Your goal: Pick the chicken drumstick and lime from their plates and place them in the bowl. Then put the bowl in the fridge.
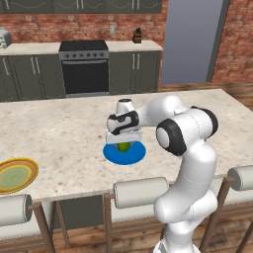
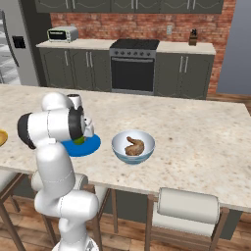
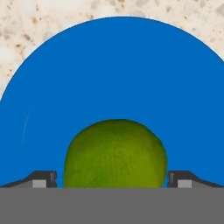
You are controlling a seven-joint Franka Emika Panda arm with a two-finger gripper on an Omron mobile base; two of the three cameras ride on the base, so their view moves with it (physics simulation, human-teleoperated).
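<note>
Low in the hand view, the lime (image 3: 115,153) sits on the blue plate (image 3: 113,70), with one dark fingertip (image 3: 43,178) showing at each side of it and a sliver of blue between fruit and metal. The jaws stand spread wide around the lime, not yet pinching it. At centre of the left base view the gripper (image 1: 124,143) hangs straight down over that same plate (image 1: 112,154), the green fruit (image 1: 123,146) just peeking beneath the hand. Right of centre in the right base view, the chicken drumstick (image 2: 134,146) already lies in the pale bowl (image 2: 133,147), which stands on the marble counter (image 2: 196,132) near the blue plate (image 2: 90,144). The yellow-rimmed plate (image 1: 15,175) lies at the lower left of the left base view. The fridge (image 2: 12,44) shows at the upper left edge of the right base view.

My judgement is that the main risk is the lime's roundness. If the fingers close above its widest part, it may squirt downward or roll off across the plate. Closing off-centre could push it sideways instead of trapping it. Descending too far could press the tips into the plate and shove it along the counter. A loose hold might also drop the fruit short of the bowl.
</note>
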